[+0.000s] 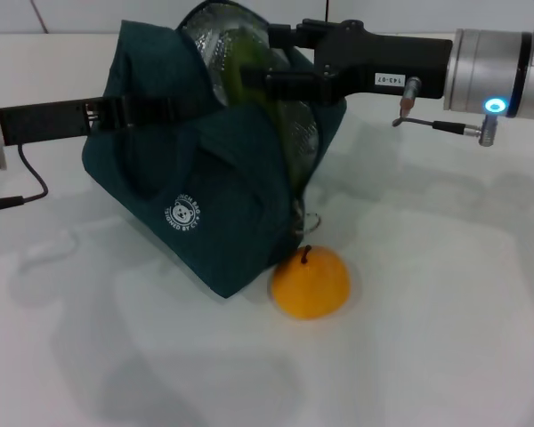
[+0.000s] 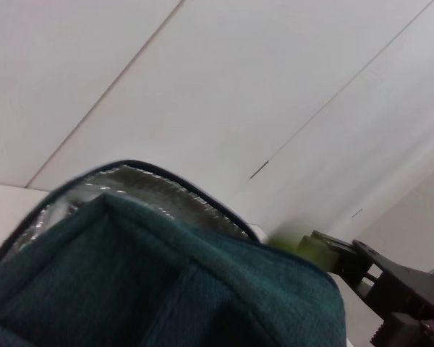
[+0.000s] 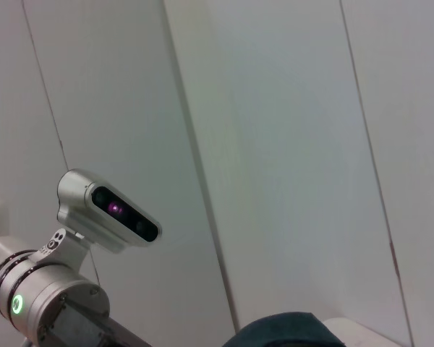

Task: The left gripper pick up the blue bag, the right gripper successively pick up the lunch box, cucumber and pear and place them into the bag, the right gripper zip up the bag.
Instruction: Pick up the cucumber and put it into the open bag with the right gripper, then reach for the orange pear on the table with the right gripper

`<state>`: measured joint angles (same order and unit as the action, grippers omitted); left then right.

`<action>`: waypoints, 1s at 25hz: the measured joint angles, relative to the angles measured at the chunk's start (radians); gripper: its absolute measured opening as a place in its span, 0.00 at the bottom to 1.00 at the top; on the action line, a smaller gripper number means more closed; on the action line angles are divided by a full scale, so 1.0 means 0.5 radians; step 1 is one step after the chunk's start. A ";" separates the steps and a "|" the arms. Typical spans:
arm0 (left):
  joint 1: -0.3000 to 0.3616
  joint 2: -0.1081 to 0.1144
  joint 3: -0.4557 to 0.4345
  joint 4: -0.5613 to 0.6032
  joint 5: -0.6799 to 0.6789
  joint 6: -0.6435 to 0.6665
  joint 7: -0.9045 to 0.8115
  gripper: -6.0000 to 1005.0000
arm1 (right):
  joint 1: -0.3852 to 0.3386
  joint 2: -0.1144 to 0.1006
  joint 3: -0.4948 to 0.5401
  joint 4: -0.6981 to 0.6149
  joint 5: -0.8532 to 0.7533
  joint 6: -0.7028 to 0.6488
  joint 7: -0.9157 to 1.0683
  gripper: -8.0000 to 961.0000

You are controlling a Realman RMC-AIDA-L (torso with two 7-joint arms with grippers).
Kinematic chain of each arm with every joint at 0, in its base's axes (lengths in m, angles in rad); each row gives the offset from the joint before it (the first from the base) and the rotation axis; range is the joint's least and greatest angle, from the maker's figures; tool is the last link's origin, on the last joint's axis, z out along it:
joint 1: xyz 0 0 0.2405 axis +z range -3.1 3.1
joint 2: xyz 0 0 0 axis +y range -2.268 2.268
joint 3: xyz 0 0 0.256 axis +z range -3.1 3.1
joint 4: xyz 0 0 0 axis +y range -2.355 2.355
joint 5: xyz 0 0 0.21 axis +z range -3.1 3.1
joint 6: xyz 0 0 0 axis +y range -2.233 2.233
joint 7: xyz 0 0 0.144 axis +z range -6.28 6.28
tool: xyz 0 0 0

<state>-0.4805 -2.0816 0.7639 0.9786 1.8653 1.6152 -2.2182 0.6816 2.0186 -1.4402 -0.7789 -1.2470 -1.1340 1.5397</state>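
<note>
Teal fabric dominates: the blue bag (image 1: pixel 191 191) leans tilted on the white table (image 1: pixel 445 294), its foil-lined mouth open. Clamped on its handle from the side, the left gripper (image 1: pixel 116 113) holds it up. Reaching into the mouth, the right gripper (image 1: pixel 258 67) has just let go of the cucumber (image 1: pixel 236 55), green showing between its fingers at the opening; whether the lunch box is inside I cannot tell. Beside the bag's lower corner, the pear (image 1: pixel 310 283) waits, with zipping left to do.

Teal blue bag (image 1: pixel 196 187) tilted open, cucumber (image 1: pixel 245 58) inside, pear (image 1: pixel 310 283) beside
</note>
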 joint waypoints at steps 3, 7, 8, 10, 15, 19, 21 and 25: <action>0.000 -0.002 0.000 0.000 0.000 0.000 0.000 0.04 | -0.006 0.000 0.002 -0.007 0.000 0.000 0.001 0.76; 0.009 -0.003 0.000 0.000 -0.002 0.000 -0.001 0.04 | -0.021 0.000 0.013 -0.021 0.002 -0.003 0.005 0.83; 0.011 -0.003 0.000 0.000 -0.003 0.000 -0.001 0.04 | -0.036 -0.001 0.016 -0.043 0.006 -0.007 0.006 0.83; 0.013 -0.002 0.000 0.000 -0.004 0.000 -0.002 0.04 | -0.071 -0.008 0.019 -0.090 0.008 -0.022 0.009 0.83; 0.020 0.004 0.000 0.000 -0.004 0.000 0.002 0.04 | -0.172 -0.073 0.051 -0.231 -0.075 -0.210 0.082 0.83; 0.034 0.003 -0.001 -0.002 -0.005 -0.001 0.060 0.04 | -0.229 -0.135 0.106 -0.318 -0.341 -0.445 0.125 0.83; 0.043 0.001 -0.005 -0.010 -0.005 -0.002 0.076 0.04 | -0.282 -0.125 0.170 -0.336 -0.458 -0.548 0.079 0.83; 0.046 0.000 -0.071 -0.074 -0.005 -0.005 0.116 0.05 | -0.425 -0.058 0.304 -0.359 -0.526 -0.716 -0.102 0.83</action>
<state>-0.4574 -2.0814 0.7282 0.9416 1.8628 1.6129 -2.1599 0.4688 1.9897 -1.2882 -0.9586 -1.5099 -1.4922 1.4889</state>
